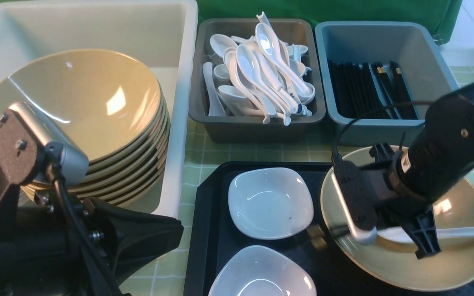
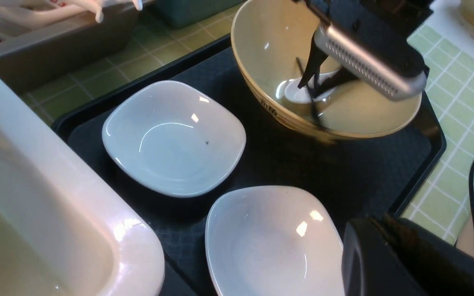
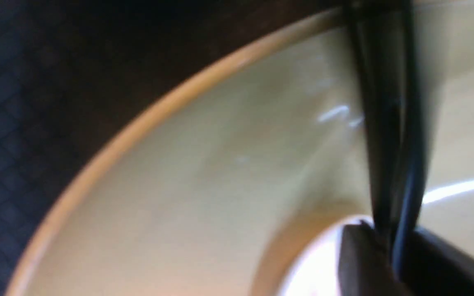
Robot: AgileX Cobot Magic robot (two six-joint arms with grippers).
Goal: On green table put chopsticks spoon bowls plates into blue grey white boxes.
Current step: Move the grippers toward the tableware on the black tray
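chopsticks (image 3: 389, 144): one black pair, lying in the tan bowl (image 1: 459, 263) on the black tray (image 1: 208, 230), at the robot's right on the green counter (image 1: 245, 154).

right claw (image 1: 393, 240): down inside that bowl. by the right wrist view it is clenched on the pair, the sticks passing between its two fingers.

long axis: the sticks run from the claw across the bowl's wall toward the rim on the tray's middle side. a gold-brown smudge there may be the banded ends, but it is too blurred to tell.

white spoon (image 1: 467, 233): in the same bowl under the claw, handle pointing to the robot's right.

left claw (image 2: 368, 246): clenched on nothing visible, near the white box (image 1: 179, 123) and the two white plates (image 1: 270, 203) on the tray.

blue box (image 1: 426, 53): just behind the bowl, farther from the robot, already holding chopsticks laid front to back. the right arm is much the nearer.

grey box (image 1: 204, 82): heaped with spoons.

judgement: the coming move is a lift and a short carry to the robot's left. the pair probably goes across the farther white plate, and the spoon beneath should stay undisturbed.
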